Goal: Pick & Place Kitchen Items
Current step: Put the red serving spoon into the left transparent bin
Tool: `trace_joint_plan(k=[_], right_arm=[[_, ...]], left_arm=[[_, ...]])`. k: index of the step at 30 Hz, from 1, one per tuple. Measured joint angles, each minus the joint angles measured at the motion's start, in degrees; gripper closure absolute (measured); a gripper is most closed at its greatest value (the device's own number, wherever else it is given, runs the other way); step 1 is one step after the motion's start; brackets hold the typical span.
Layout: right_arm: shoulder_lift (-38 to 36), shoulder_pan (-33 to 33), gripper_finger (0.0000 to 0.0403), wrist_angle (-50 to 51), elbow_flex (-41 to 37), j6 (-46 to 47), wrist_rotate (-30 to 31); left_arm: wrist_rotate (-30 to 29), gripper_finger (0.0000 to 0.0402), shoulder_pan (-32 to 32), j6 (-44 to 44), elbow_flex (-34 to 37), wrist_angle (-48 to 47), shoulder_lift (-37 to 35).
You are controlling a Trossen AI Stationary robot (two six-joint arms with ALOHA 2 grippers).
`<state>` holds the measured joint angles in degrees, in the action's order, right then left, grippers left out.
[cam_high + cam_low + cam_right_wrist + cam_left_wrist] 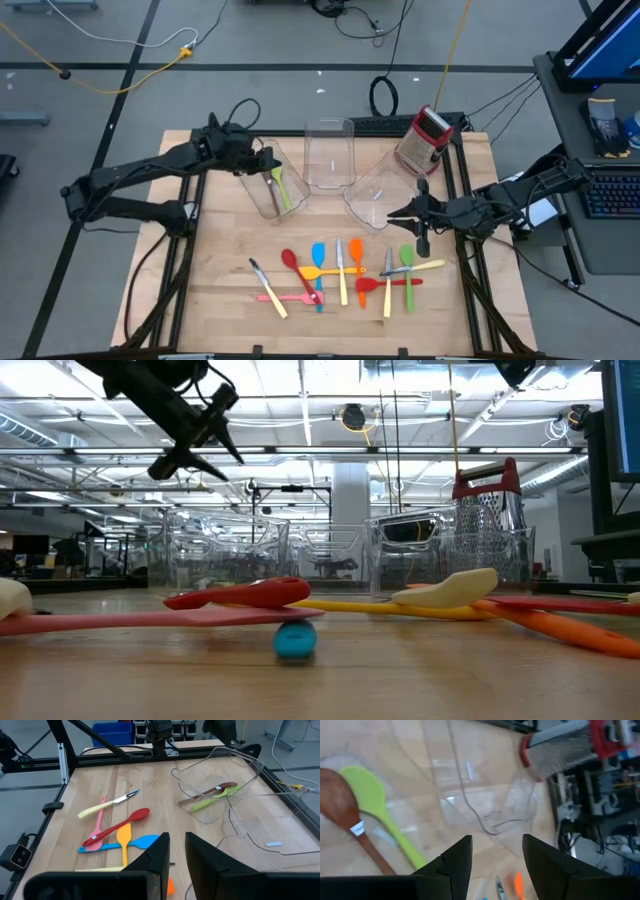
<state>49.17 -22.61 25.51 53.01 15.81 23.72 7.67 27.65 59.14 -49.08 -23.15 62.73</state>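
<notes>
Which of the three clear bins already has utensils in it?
The left bin, under the left gripper. It holds a green spoon and a brown spoon; the middle bin and right bin show no utensils.

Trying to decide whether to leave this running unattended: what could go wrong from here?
1. The open left gripper hangs over the left bin that holds the green spoon and brown spoon; pulling away could catch the rim and tip it.
2. The red spoon crosses the pink spatula; a grasp may drag both.
3. The right gripper is close to the right bin and might nudge it.
</notes>
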Motion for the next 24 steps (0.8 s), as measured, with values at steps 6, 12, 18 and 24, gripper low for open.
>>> trace_joint_plan(k=[6, 12, 18, 24], right_arm=[[0.0, 0.0, 0.0351, -0.5, 0.0, 0.0, 0.0], [0.0, 0.0, 0.0351, -0.9, 0.0, 0.0, 0.0], [0.0, 0.0, 0.0351, -0.9, 0.0, 0.0, 0.0], [0.0, 0.0, 0.0351, -0.9, 0.0, 0.0, 0.1]], left_arm=[[0.2, 0.0224, -2.7, -4.5, 0.0, 0.3, -4.3], [0.2, 0.0224, -8.3, -4.7, 0.0, 0.4, -7.3], [-0.5, 0.0224, -16.7, -2.1, 0.0, 1.0, -7.8], [-7.2, 0.0224, -25.9, -0.1, 0.0, 3.3, -7.5]])
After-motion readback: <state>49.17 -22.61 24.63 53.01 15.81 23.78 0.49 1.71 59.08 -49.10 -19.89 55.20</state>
